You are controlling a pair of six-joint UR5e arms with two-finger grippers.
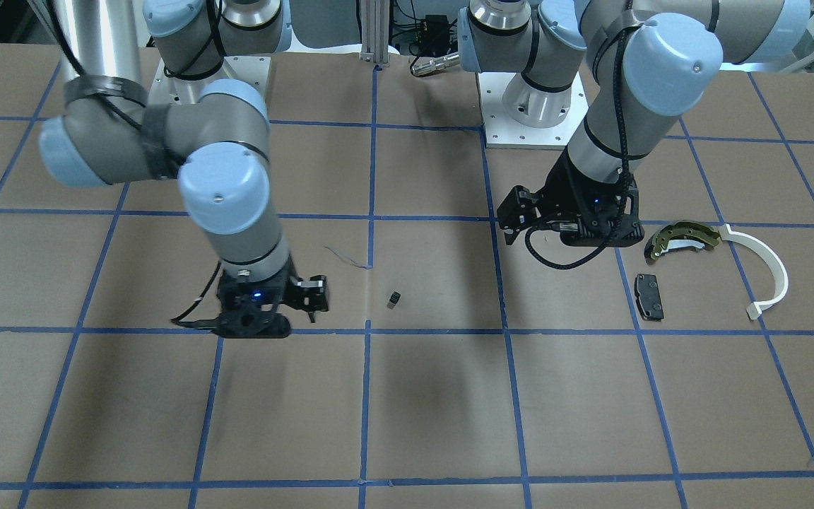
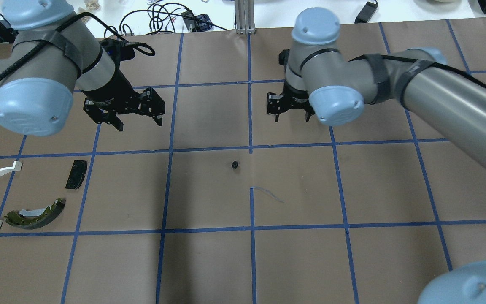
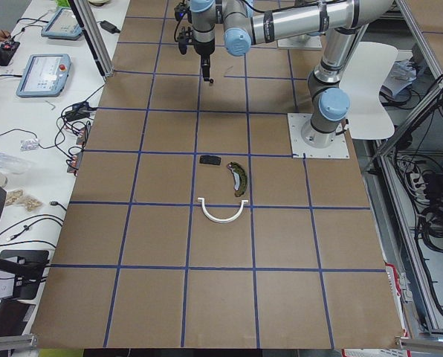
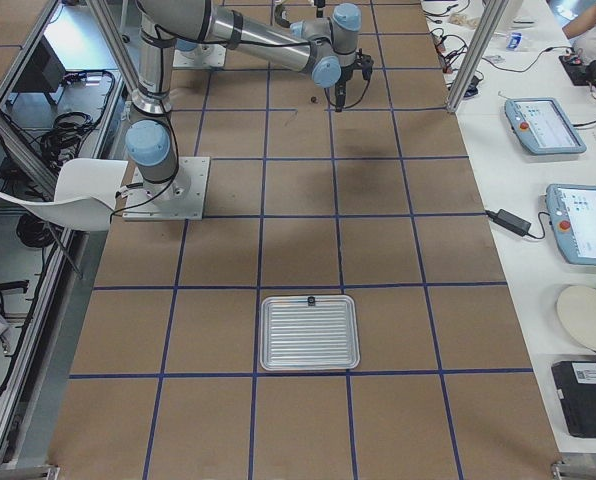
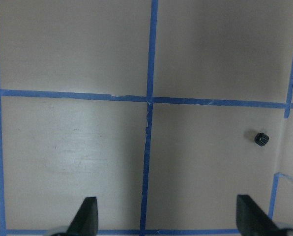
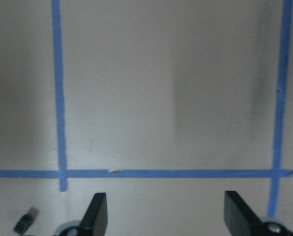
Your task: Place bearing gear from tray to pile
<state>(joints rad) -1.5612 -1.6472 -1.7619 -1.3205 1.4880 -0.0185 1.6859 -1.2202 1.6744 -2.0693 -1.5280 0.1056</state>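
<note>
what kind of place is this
Probably a robotics lab: left arm and right arm bolted to a table gridded with blue tape, teach pendants and cables alongside.

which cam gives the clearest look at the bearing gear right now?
Left wrist-mounted: the bearing gear lies whole and sharp, its ribbed rim visible. Right wrist-mounted catches it dim at the bottom-left corner. Overhead and front-facing show only a tiny black speck; the side views hardly resolve it.
</note>
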